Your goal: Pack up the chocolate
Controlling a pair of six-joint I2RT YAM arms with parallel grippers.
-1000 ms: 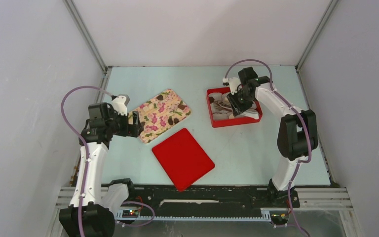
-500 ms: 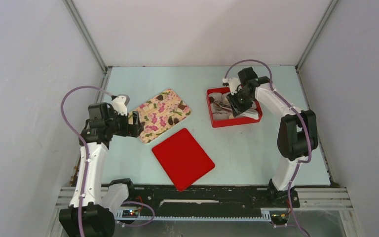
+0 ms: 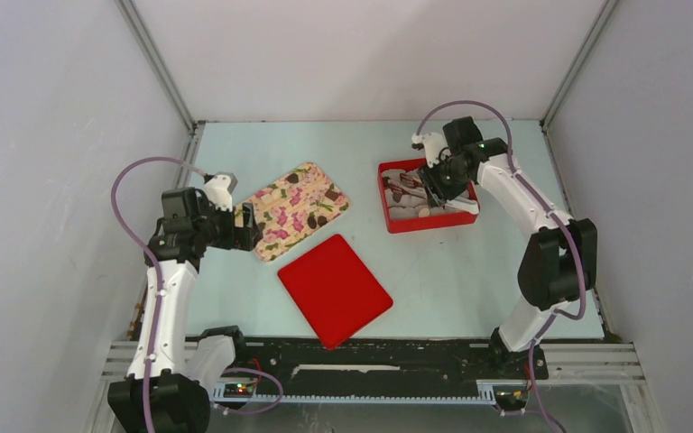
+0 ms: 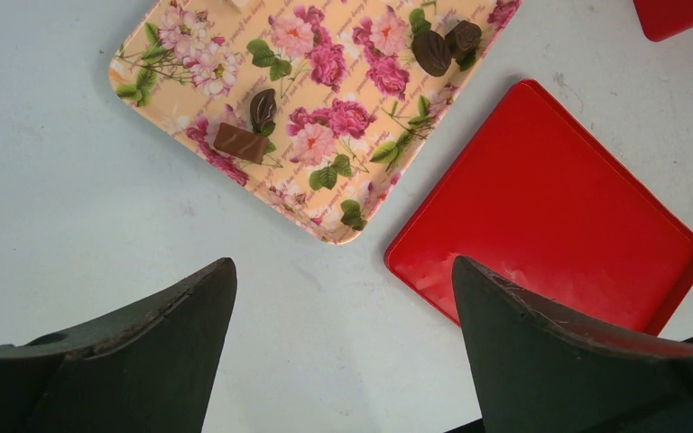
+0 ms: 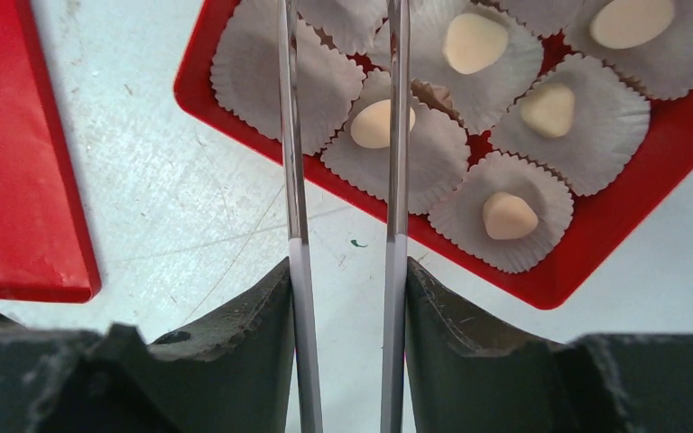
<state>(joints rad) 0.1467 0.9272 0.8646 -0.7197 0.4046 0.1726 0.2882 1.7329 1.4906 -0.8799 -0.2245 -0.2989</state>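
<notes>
Dark brown chocolate pieces (image 4: 239, 142) (image 4: 431, 52) lie on the flowered tray (image 4: 352, 162). Pale chocolate lumps (image 5: 475, 42) (image 5: 508, 216) sit in white paper cups inside the red box (image 5: 586, 262). My right gripper (image 5: 347, 263) hangs over the box's near corner, holding metal tongs (image 5: 291, 135). The tong blades stand apart and their tips run out of view. One pale lump (image 5: 375, 124) shows between the blades, resting in its cup. My left gripper (image 4: 343, 266) hovers open and empty over bare table, just short of the tray.
A flat red lid (image 3: 334, 289) lies mid-table between the tray (image 3: 293, 212) and the arm bases. The red box (image 3: 426, 194) sits at the back right, with one empty paper cup (image 5: 253, 77) at its corner. Grey walls close in on three sides.
The right arm's elbow has swung out to the right and its gripper has risen slightly over the red box. The left arm has not moved.
</notes>
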